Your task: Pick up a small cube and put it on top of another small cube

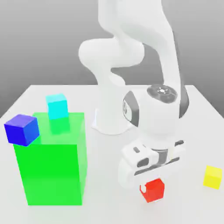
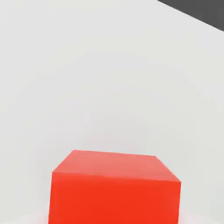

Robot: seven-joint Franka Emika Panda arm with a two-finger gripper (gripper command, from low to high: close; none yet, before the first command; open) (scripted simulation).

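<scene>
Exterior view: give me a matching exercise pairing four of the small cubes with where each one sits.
Things:
1. small red cube
2. small yellow cube
3. small cyan cube
4. small dark blue cube

Places:
A. at the large green block's upper left edge in the exterior view
B. under the white gripper
C. alone on the white table, far right in the exterior view
D. at the green block's top, rear

Pairs: 1-B, 2-C, 3-D, 4-A

Simulated tabletop: plain white table [image 1: 109,144], flat grey backdrop, untextured cubes.

Open table [image 1: 188,205] around red cube [image 1: 154,190]; tall green block [image 1: 52,162] well apart.
</scene>
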